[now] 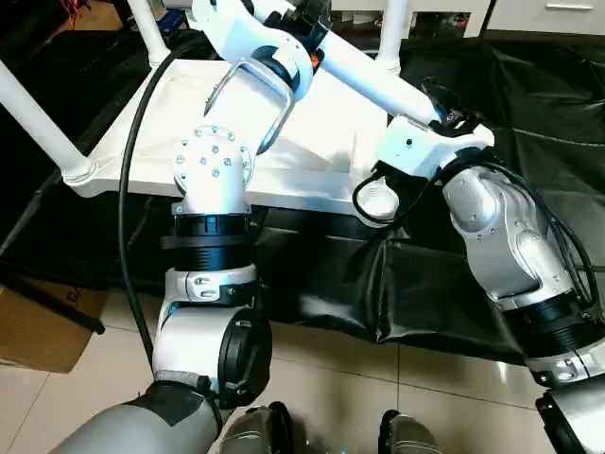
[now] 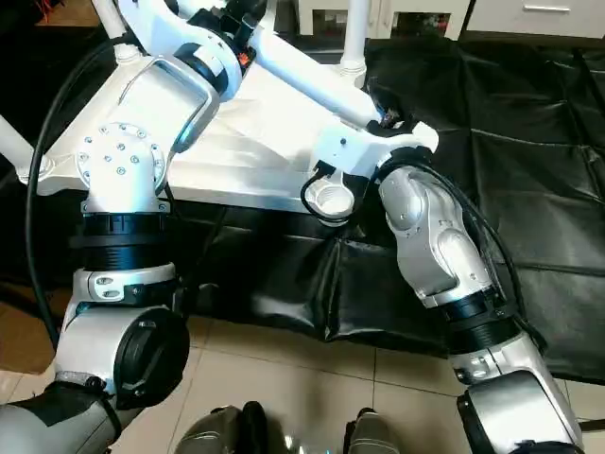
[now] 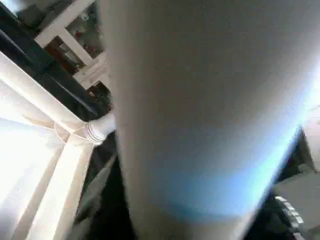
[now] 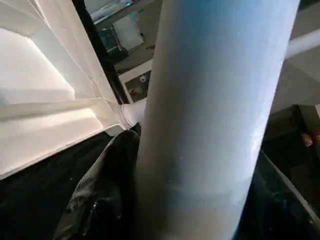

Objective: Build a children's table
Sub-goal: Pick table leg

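Black sheet (image 1: 529,85) covers the floor across the upper and right parts of the head view; tile floor (image 1: 378,397) along the bottom, cardboard box (image 1: 38,322) at lower left.

Children's table top (image 1: 321,142) lies underside up on the sheet, upper centre-left, ribs visible in the wrist views.

Three legs stand in corner sockets: one (image 1: 38,118) slants out toward the upper left edge, one (image 1: 142,24) at the top left, one (image 1: 392,28) at top centre-right.

4th leg (image 1: 378,85) is off the top and held diagonally above it, running from top centre down to the right. It passes close in front of both wrist cams.

L gripper (image 1: 307,28), top centre, is clamped on the upper part of the 4th leg.

R gripper (image 1: 446,112), right of centre, sits at the leg's lower end; it is closed.

Near right corner socket (image 1: 378,200) is empty, just below the R wrist.

Black cable (image 1: 128,189) hangs along the L arm.
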You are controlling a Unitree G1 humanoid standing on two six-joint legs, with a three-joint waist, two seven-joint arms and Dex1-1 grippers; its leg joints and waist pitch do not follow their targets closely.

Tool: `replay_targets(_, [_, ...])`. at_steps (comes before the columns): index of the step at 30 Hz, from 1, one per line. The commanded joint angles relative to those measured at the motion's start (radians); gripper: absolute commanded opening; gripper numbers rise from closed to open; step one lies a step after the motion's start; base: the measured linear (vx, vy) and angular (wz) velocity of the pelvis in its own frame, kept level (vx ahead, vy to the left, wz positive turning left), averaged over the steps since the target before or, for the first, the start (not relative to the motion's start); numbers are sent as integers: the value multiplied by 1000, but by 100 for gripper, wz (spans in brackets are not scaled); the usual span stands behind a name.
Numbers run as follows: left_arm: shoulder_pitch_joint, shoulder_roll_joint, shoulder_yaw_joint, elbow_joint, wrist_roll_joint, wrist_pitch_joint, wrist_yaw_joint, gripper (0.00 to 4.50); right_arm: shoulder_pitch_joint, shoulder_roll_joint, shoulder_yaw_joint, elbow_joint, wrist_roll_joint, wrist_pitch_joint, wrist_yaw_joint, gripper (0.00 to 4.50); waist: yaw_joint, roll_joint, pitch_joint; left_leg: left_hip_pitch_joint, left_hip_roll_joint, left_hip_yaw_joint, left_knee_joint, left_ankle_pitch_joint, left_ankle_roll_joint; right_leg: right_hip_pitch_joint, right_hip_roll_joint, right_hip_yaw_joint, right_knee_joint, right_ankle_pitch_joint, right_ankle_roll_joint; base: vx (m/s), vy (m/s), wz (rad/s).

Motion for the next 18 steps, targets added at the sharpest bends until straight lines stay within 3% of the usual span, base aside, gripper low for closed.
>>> replay_targets(1, [25,-48,-18,-64,-28,12,-43,245,5,-1,-9,24,3,9,19,207,-3,-33,-104,52,34,-27,-48,-81,184,58,-6,10,-41,-42,-276,0,0,0])
replay_targets(5, [68,-6,-85,-128,-100,160,-152,277,-2,0,-64,33,49,11,3,203,-1,-34,-104,51,34,-26,-47,-66,196,57,-5,9,-40,-42,-288,0,0,0])
replay_targets(7, [99,10,-115,-159,-129,223,-186,277,-8,5,-96,41,83,19,3,198,0,-42,-108,53,33,-25,-44,-59,200,58,-6,10,-39,-44,-290,0,0,0])
replay_targets(8, [108,12,-122,-169,-137,235,-193,277,-10,5,-102,45,90,20,3,196,-2,-40,-106,50,33,-26,-44,-59,203,58,-6,9,-39,-53,-287,0,0,0])
replay_targets(11, [157,22,-163,-225,-156,272,-217,277,-20,39,-178,55,184,58,15,194,-4,-50,-107,50,33,-24,-44,-73,206,59,-7,10,-43,-80,-281,0,0,0])
replay_targets(13, [173,30,-179,-239,-147,272,-230,277,-26,39,-192,56,196,63,14,189,-3,-46,-106,50,34,-25,-44,-78,204,58,-8,9,-43,-93,-275,0,0,0])
replay_targets(14, [218,44,-202,-277,-133,275,-262,277,-35,50,-244,50,245,77,17,189,-3,-51,-107,51,35,-26,-45,-79,198,59,-7,10,-44,-103,-266,0,0,0])
replay_targets(18, [270,67,-217,-319,-129,283,-313,277,-42,53,-291,39,298,80,32,186,-2,-46,-106,51,35,-26,-47,-78,192,57,-5,10,-44,-115,-254,0,0,0])
